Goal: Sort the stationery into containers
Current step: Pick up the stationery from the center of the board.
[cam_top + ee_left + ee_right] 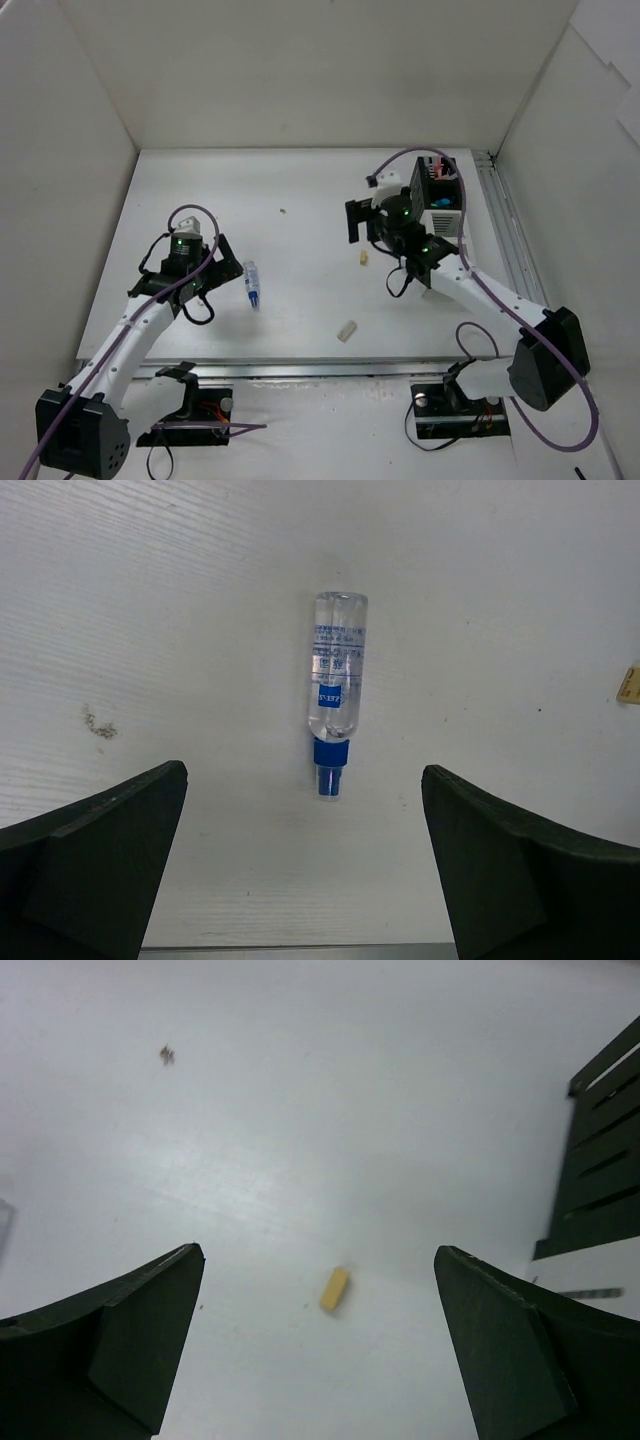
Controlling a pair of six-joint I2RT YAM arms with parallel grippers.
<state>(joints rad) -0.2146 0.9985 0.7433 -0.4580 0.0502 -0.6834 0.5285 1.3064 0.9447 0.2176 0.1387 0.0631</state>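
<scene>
A clear white-blue tube (252,283) lies on the table, its blue cap toward the near edge. In the left wrist view the tube (337,680) lies just ahead of my open, empty left gripper (305,880), which sits left of it in the top view (215,282). A small beige eraser (364,258) lies mid-table; in the right wrist view this eraser (335,1289) shows between the fingers of my open, empty right gripper (320,1360), which hovers above it (375,245). A second eraser (347,331) lies nearer the front. The black container (440,172) and white container (446,218) stand at the right, with some red and blue items inside.
White walls enclose the table on three sides. A metal rail (505,235) runs along the right edge. A small dark speck (282,211) lies at mid-table. The black container's slatted wall (605,1150) is to the right of my right gripper.
</scene>
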